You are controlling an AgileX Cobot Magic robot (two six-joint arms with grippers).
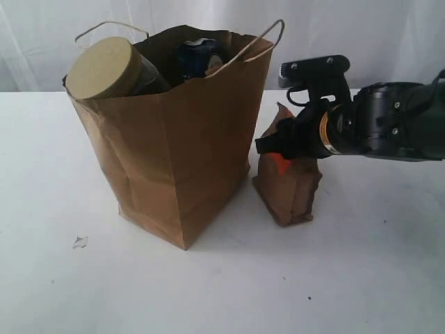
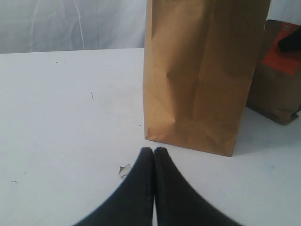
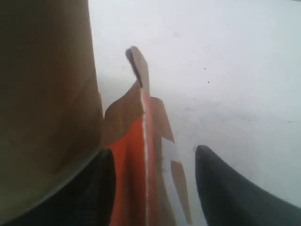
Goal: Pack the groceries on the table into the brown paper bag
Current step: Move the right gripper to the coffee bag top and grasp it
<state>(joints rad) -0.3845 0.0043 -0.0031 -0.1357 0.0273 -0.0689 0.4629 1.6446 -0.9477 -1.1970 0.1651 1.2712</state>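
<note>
The brown paper bag (image 1: pixel 174 146) stands upright on the table (image 1: pixel 361 278). A tan-lidded jar (image 1: pixel 104 67) and a blue-white carton (image 1: pixel 200 57) stick out of its top. Right beside the bag stands the brown pouch with an orange-red label (image 1: pixel 288 191). My right gripper (image 1: pixel 274 146) is at the pouch's top. In the right wrist view the right gripper (image 3: pixel 154 150) is open and straddles the pouch's top edge (image 3: pixel 141 155), with a gap at one finger (image 3: pixel 211 174). The bag wall (image 3: pixel 42 94) is close beside it. My left gripper (image 2: pixel 154 150) is shut and empty, low over the table before the bag (image 2: pixel 202 70).
A small paper scrap (image 1: pixel 81 242) lies on the table left of the bag, near my left gripper's tips in the left wrist view (image 2: pixel 124 170). A white curtain (image 1: pixel 42 35) hangs behind the table.
</note>
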